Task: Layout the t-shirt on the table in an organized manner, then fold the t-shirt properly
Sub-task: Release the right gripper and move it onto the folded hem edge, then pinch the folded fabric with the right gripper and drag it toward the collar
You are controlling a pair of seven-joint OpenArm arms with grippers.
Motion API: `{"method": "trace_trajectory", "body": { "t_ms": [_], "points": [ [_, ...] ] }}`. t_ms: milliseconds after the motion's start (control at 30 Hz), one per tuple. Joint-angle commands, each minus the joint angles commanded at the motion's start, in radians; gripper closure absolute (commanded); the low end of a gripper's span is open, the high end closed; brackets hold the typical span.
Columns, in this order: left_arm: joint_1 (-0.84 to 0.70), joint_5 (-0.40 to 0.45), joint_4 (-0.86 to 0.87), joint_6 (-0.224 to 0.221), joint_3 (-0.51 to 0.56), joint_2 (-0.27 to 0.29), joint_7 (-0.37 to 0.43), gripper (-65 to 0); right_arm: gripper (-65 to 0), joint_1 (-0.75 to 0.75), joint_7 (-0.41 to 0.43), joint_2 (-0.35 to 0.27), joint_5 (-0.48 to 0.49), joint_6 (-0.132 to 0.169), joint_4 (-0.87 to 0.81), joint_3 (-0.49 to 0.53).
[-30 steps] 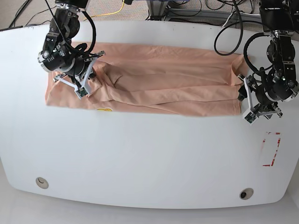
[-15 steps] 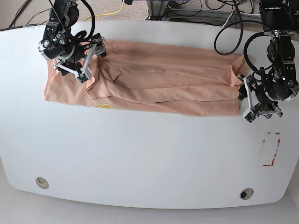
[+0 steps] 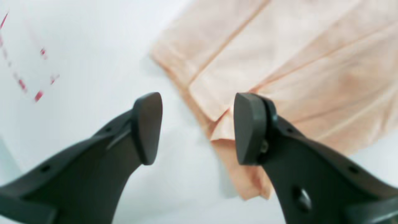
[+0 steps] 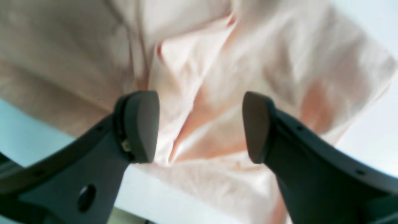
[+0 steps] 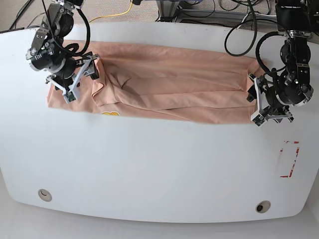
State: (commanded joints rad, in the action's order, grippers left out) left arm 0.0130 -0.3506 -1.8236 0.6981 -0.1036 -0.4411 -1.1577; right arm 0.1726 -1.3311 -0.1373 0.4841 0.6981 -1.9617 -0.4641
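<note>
Two pincers, both spread wide, nothing clamped in either. Peach t-shirt (image 5: 169, 92) lies as a long wrinkled band across the upper half of the white counter (image 5: 149, 169) in the base view, running from upper left to right of centre, with folds and creases along its length. Small yellow print (image 5: 110, 114) shows at the lower edge of the shirt, left part of the frame.

Right pincer (image 5: 79, 74) sits at upper left of the base view, over the left end of the shirt; in the right wrist view its two dark fingers (image 4: 140, 124) stand well apart with bunched fabric (image 4: 199, 93) between and below them, contact unclear.

Left pincer (image 5: 259, 107) is at the right of the base view, just beside the shirt's right end. Left wrist view: fingers (image 3: 248, 127) apart, one over the shirt's folded corner (image 3: 224, 124), the other over bare counter (image 3: 93, 46).

Red-outlined rectangle mark (image 5: 289, 159) at lower right of the base view, two round holes (image 5: 45, 194) near the bottom edge.
</note>
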Motion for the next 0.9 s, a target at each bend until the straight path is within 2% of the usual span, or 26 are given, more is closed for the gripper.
{"method": "trace_trajectory", "body": {
  "t_ms": [133, 367, 633, 700, 800, 867, 900],
  "points": [
    [0.002, 0.000, 0.000, 0.000, -0.002, 0.012, 0.000, -34.4, -38.5, -0.023, 0.000, 0.032, -0.003, 0.000, 0.038, 0.000],
    [0.003, 0.000, 0.000, 0.000, -0.003, 0.015, 0.000, -34.4, -38.5, -0.054, 0.000, 0.049, 0.005, 0.000, 0.123, 0.002],
    [0.002, 0.000, 0.000, 0.000, -0.003, 0.018, 0.000, -34.4, -36.3, -0.072, 0.000, 0.060, 0.005, 0.000, 0.129, 0.002],
    [0.002, 0.000, 0.000, 0.000, -0.003, 0.018, 0.000, -34.4, -30.4, -0.077, 0.000, 0.061, 0.005, 0.000, 0.129, 0.002],
    [0.002, 0.000, 0.000, 0.000, -0.003, 0.018, 0.000, -34.4, -12.4, -0.081, 0.000, 0.061, 0.005, 0.000, 0.129, 0.002],
    [0.002, 0.000, 0.000, 0.000, -0.003, 0.018, 0.000, -34.4, -3.5, -0.087, 0.000, 0.061, 0.005, 0.000, 0.129, 0.003],
    [0.002, 0.000, 0.000, 0.000, -0.003, 0.018, 0.000, -34.4, -1.1, -0.091, -0.002, 0.061, 0.005, 0.000, 0.129, 0.003]
  ]
}}
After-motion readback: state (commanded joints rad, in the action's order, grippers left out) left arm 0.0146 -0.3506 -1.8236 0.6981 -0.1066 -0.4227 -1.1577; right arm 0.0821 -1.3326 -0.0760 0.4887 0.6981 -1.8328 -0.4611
